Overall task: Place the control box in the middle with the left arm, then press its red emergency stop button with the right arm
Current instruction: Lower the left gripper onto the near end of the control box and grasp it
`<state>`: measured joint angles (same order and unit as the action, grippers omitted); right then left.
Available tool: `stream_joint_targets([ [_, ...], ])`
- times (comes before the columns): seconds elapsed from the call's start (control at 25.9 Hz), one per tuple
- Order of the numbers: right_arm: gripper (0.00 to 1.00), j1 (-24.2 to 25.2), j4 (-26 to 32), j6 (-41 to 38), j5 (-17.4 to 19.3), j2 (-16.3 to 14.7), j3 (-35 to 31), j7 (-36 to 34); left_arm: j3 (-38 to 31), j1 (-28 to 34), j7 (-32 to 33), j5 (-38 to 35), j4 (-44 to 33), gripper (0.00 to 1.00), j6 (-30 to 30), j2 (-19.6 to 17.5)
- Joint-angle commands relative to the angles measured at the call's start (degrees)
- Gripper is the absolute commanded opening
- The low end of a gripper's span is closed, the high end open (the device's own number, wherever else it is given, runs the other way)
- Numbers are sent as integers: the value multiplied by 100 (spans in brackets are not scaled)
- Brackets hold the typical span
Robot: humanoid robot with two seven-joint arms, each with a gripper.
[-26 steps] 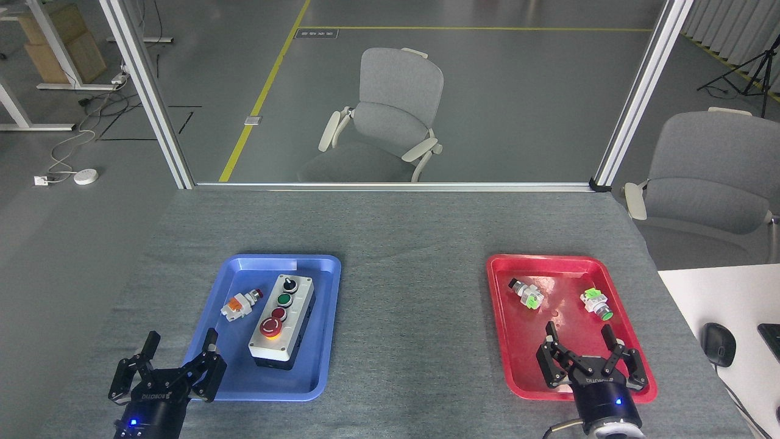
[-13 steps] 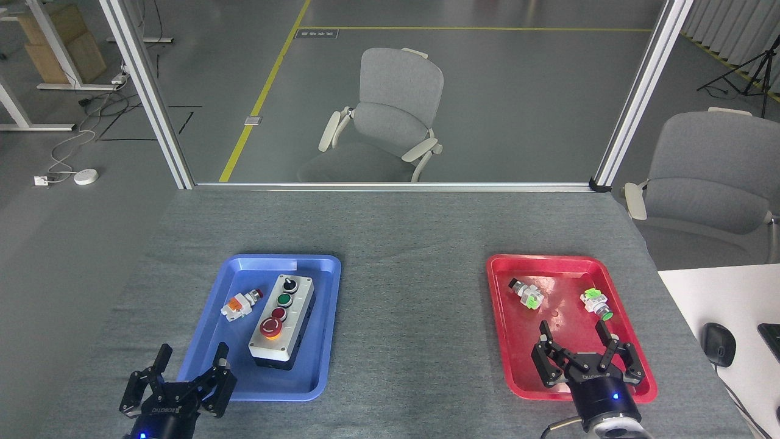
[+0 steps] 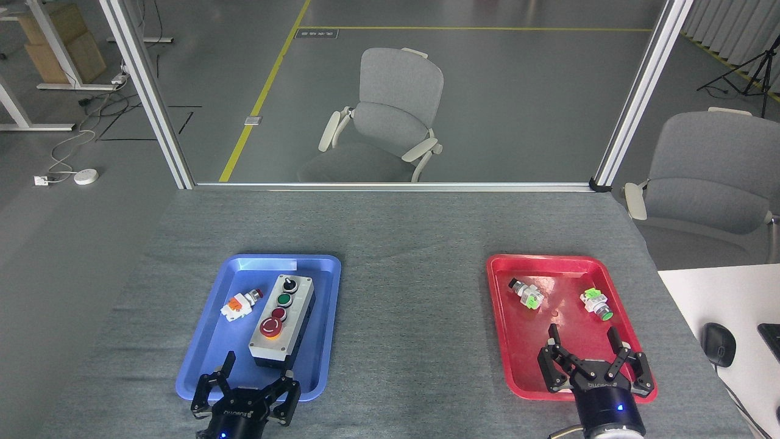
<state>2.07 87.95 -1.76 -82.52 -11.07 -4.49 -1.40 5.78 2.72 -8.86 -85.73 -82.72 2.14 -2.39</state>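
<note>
The control box (image 3: 283, 321) lies in the blue tray (image 3: 204, 360) on the left side of the table (image 3: 402, 244). Its big red stop button (image 3: 270, 327) sits at the near end of the box. A small white and orange switch (image 3: 240, 304) lies just left of the box. The left gripper (image 3: 259, 373) hangs over the near edge of the blue tray, with its fingers spread wide. The right gripper (image 3: 584, 339) hangs over the near part of the red tray (image 3: 503, 341), also spread wide. The middle of the table (image 3: 411, 329) is bare grey felt.
</note>
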Motion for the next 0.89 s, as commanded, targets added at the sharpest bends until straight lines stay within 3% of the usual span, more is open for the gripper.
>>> stream_joint_targets([
  [0.0, 98, 109, 21, -70, -10, 8, 71, -54, 20, -377, 192, -172, 572, 98, 120, 45],
  [0.85, 98, 118, -102, -334, 131, -18, 36, -27, 2, -1441, 210, -58, 2207, 99, 120, -7],
])
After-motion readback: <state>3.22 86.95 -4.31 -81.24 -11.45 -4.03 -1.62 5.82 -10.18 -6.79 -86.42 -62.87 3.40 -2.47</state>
